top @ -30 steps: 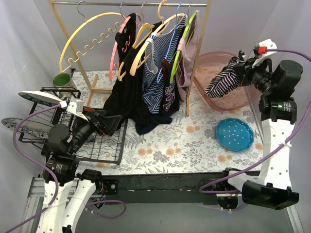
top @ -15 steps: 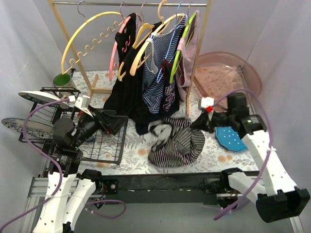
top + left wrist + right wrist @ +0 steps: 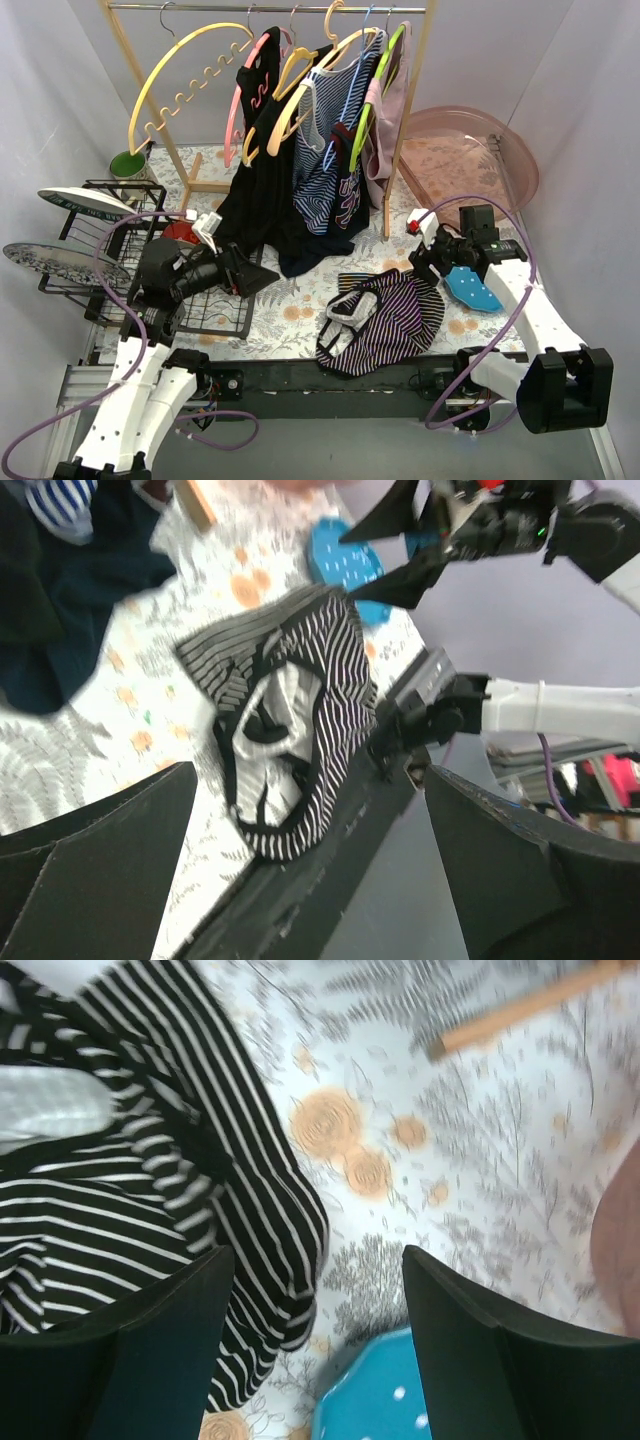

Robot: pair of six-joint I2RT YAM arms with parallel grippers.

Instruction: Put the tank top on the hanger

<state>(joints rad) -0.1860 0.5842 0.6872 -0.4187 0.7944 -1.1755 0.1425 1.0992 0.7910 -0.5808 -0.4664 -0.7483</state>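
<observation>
The tank top [image 3: 385, 318] lies crumpled on the flowered table near its front edge, black with thin stripes and its pale inside showing. It also shows in the left wrist view as the tank top [image 3: 300, 695] and in the right wrist view as the tank top [image 3: 150, 1190]. My right gripper [image 3: 418, 265] hovers open just above the garment's right edge, holding nothing; its jaws [image 3: 315, 1350] stand wide apart. My left gripper [image 3: 258, 280] is open to the left of the garment, apart from it, fingers [image 3: 90, 870] spread. The hanger [image 3: 185, 75] hangs bare on the rail at the back left.
A wooden clothes rack [image 3: 405, 120] carries several hangers with other garments. A pink basin [image 3: 470, 160] stands at the back right. A blue dotted plate [image 3: 470, 285] lies beside my right gripper. A wire dish rack [image 3: 220, 310] with plates sits on the left, a green cup [image 3: 127, 163] behind it.
My right gripper brought the tank top from over the pink basin down to the table's front, then opened and let it go. My left arm swung forward and right.
</observation>
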